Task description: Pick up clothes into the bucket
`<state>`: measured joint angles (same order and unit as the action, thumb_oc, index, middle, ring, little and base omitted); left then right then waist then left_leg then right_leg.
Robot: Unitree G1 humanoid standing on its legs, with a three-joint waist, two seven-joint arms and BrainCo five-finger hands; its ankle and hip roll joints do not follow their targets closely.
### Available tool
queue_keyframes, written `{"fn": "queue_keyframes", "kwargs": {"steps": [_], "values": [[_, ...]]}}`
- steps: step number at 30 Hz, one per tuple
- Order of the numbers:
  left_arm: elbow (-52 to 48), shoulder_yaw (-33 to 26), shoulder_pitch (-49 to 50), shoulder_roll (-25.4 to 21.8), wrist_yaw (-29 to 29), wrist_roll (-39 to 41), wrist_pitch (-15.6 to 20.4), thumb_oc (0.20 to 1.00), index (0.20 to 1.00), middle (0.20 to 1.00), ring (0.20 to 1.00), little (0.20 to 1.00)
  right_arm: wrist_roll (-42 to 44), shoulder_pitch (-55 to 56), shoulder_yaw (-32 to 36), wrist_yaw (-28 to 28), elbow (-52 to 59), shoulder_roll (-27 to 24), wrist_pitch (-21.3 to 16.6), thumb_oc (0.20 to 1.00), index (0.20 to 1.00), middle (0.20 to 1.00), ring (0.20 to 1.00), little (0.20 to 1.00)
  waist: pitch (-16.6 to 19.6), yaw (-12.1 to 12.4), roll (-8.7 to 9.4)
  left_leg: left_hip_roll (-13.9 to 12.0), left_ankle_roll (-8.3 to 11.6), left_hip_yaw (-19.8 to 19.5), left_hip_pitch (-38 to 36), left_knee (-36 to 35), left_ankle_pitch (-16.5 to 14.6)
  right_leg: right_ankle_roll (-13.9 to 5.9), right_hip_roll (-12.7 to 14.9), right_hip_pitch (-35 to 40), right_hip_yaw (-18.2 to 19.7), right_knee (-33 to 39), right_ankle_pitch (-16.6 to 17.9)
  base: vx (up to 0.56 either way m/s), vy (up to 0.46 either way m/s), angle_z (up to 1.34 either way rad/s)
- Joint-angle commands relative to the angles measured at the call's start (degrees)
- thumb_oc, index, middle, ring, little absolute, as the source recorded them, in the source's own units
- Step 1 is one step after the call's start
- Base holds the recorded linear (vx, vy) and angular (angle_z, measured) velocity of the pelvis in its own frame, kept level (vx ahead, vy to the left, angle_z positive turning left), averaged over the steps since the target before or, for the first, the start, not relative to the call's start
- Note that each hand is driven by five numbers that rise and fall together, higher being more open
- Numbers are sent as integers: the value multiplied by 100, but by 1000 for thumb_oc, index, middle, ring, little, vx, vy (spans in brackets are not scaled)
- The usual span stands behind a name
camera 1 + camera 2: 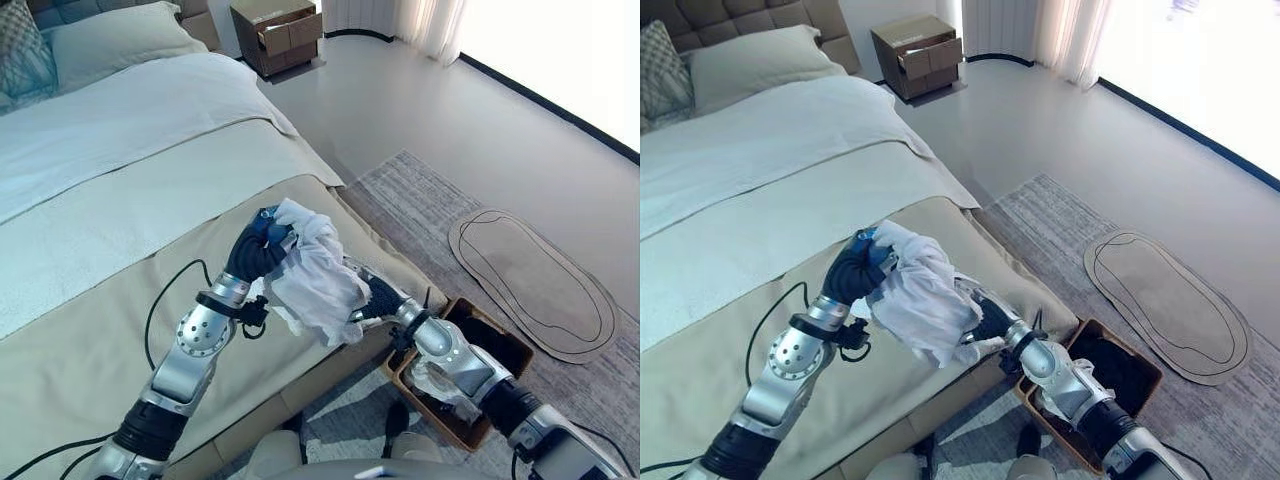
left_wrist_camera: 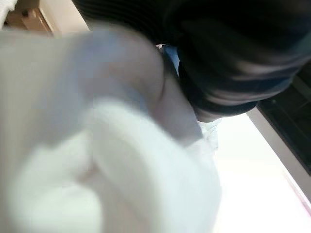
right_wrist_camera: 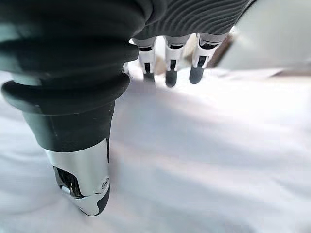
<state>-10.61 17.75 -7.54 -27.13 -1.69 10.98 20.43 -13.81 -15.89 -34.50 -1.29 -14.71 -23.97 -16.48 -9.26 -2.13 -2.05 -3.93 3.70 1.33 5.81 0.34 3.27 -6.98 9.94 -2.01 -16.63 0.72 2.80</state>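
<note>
The bed [image 1: 120, 200] fills the left of the frame, pillows [image 1: 110, 40] at upper left. A nightstand [image 1: 280, 35] stands at top centre. A rug [image 1: 420, 200] lies right of the bed, a mat [image 1: 530, 280] on it at right. The bucket [image 1: 500, 345] sits at lower right beside the bed's edge. The cloth [image 1: 315, 275] hangs at centre between both hands, above the bed's edge.

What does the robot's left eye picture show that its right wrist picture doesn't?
The left eye view takes in the room: the bed, the wooden bucket on the floor beside it, the rug, the nightstand, and the left hand raised at the white garment. The right wrist view looks close along the right hand, its silver fingers straight against the cloth. Both show the white garment and the right hand.
</note>
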Motion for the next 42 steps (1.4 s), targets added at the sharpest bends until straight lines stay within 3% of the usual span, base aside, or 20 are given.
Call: {"fn": "queue_keyframes", "kwargs": {"steps": [1, 9, 10, 11, 20, 33, 34, 35, 37, 38, 39, 42], "values": [[-598, 103, -631, 44, -1, 466, 261, 200, 200, 200, 200, 200, 542, -342, -241, -188, 355, 361, -234, 1000, 1000, 1000, 1000, 1000, 307, 86, 243, -64, -28, 28, 131, 18, 8, -254, 302, -104, 70, -225, 64, 50, -14, -1], [-845, 375, -1077, 223, -67, 800, 119, 200, 200, 200, 200, 200, 919, -349, -510, -339, 9, 812, -46, 1000, 1000, 1000, 1000, 1000, 471, 95, 239, -56, -34, 82, -10, 39, -84, -263, 306, 88, 83, -95, 61, 32, -9, -1], [-924, 445, -1246, 268, -66, 927, 95, 200, 200, 200, 200, 200, 1118, -300, -584, -418, -142, 930, 18, 539, 539, 539, 539, 539, 509, 93, 242, -56, -28, 85, -33, 50, -102, -261, 311, 122, 68, -90, 55, 31, -13, 0], [-947, 469, -1274, 278, -76, 973, 82, 200, 200, 200, 200, 200, 1149, -283, -612, -448, -215, 967, 36, 200, 200, 200, 200, 200, 523, 97, 247, -53, -28, 86, -46, 55, -114, -259, 310, 146, 56, -81, 50, 44, -15, 0], [-1102, 242, -1505, 202, -83, 933, -9, 200, 200, 200, 200, 200, 785, -156, -476, -359, -456, 937, 276, 200, 200, 200, 200, 200, 644, 91, 256, -63, -26, 80, -122, 69, -164, -261, 295, 255, 34, -37, 21, 11, -1, 0], [-1206, -616, -663, 125, 280, 924, 162, 200, 200, 200, 200, 200, 828, 768, 878, 587, -606, 718, 318, 200, 200, 200, 200, 200, 679, 34, 273, -101, -28, 109, -210, 37, -170, -251, 241, 314, 62, -2, 18, 0, -1, 0], [-1153, -696, -502, 133, 317, 893, 177, 200, 200, 200, 200, 200, 780, 821, 1029, 715, -537, 659, 311, 200, 200, 200, 200, 200, 680, 28, 273, -105, -28, 119, -212, 37, -172, -253, 238, 315, 68, 2, 19, 2, -15, -4], [-892, -948, -240, 67, 316, 782, 245, 200, 200, 200, 200, 200, 997, 1252, 1821, 683, -1418, -77, 126, 200, 200, 200, 200, 200, 689, 13, 287, -118, -24, 118, -226, 36, -169, -262, 229, 328, 58, 5, 8, 0, 0, 0], [-445, -1283, 564, 204, 419, 417, 280, 200, 200, 200, 200, 200, 1232, 2028, 2682, 748, -27, -148, -31, 200, 200, 200, 200, 200, 693, -73, 321, -154, -11, 163, -257, 26, -183, -251, 196, 318, 138, 13, 5, 0, 0, 0], [-444, -1280, 565, 205, 420, 416, 280, 200, 200, 200, 200, 200, 1233, 2034, 2685, 747, -22, -149, -28, 200, 200, 200, 200, 200, 701, -71, 320, -154, -12, 163, -251, 24, -180, -251, 196, 312, 138, 14, 7, 0, 0, 0], [90, -1338, 916, 182, 546, -143, 305, 200, 200, 200, 200, 200, 1340, 2229, 3237, 893, 269, -207, -134, 200, 200, 200, 200, 200, 704, -129, 342, -165, -13, 167, -254, 30, -186, -251, 184, 304, 156, 15, 3, 13, -17, -12], [995, -1055, 1144, 97, 602, -845, 345, 200, 200, 200, 200, 200, 1228, 2412, 3810, 1145, 612, -202, -246, 200, 200, 200, 200, 200, 725, -156, 338, -167, -15, 189, -261, 40, -202, -262, 164, 294, 202, -2, -13, 9, -26, -11]]}}
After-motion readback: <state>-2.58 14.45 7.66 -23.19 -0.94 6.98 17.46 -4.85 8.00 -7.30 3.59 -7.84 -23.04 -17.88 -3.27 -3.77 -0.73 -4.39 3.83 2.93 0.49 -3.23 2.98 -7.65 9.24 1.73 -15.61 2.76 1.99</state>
